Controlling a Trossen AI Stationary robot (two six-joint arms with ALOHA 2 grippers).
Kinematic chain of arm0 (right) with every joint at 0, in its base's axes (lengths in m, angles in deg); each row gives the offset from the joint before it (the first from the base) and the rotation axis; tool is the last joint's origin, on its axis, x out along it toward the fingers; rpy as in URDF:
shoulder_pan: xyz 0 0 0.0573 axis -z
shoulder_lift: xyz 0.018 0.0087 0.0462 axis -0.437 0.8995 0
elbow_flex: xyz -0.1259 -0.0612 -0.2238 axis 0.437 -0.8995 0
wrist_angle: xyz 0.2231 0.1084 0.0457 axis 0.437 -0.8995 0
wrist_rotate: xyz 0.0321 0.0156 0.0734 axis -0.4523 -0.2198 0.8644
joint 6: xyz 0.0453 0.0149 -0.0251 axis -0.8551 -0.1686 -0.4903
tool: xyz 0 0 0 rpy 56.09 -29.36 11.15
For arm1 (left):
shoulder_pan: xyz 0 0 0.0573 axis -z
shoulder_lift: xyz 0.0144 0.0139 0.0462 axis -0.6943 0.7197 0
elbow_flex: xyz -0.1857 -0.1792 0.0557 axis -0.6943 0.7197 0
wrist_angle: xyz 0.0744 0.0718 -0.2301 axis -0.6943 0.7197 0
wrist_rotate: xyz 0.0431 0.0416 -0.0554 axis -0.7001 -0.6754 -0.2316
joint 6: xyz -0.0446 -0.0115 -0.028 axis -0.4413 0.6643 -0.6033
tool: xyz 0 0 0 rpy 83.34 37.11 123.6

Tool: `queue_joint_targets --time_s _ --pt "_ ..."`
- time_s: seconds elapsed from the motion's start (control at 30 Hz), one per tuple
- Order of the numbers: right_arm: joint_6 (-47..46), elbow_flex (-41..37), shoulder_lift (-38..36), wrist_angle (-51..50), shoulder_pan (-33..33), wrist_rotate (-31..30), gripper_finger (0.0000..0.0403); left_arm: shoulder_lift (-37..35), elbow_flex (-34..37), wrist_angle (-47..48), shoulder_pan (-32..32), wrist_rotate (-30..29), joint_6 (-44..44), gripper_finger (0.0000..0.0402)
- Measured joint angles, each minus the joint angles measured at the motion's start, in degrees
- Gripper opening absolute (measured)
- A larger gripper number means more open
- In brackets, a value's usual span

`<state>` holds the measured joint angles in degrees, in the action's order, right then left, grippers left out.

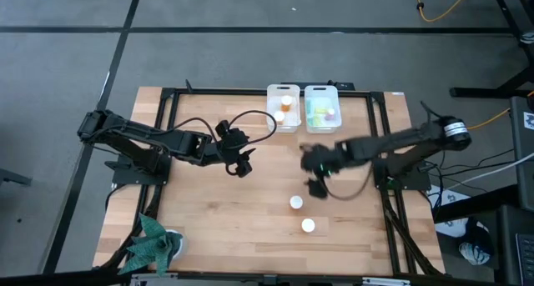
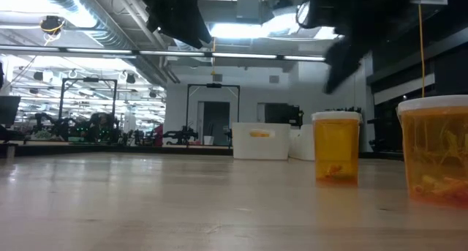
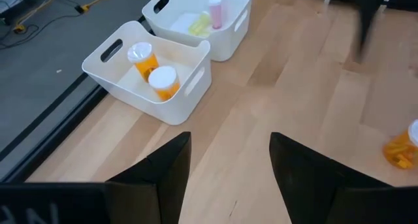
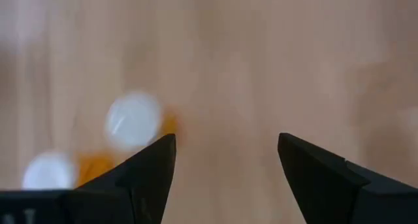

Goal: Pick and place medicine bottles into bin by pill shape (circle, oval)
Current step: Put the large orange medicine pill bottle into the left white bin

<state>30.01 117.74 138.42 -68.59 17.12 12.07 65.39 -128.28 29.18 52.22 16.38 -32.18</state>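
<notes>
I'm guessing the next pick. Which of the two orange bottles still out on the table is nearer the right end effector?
The orange bottle farther from the table's front edge; it stands just below the right end effector, while the other bottle stands beyond it, nearer the front edge.

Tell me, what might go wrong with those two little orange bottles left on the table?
The right claw hangs open above the two orange bottles, which stand close together, so reaching for one might topple the other. Both look alike from above, so one could land in the wrong white bin.
</notes>
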Motion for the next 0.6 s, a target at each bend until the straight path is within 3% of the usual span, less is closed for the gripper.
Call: queue_joint_targets --time_s 0.27,0.6 --pt "-5.3 -7.1 0.6 4.9 -11.4 -2.5 0.0271 0.0 0.0 -0.1 0.0 0.0 0.0 0.0199" --pt "-1.3 -17.0 0.9 20.7 -12.9 -4.2 0.0271 0.0 0.0 -0.2 0.0 0.0 -0.2 0.0199"
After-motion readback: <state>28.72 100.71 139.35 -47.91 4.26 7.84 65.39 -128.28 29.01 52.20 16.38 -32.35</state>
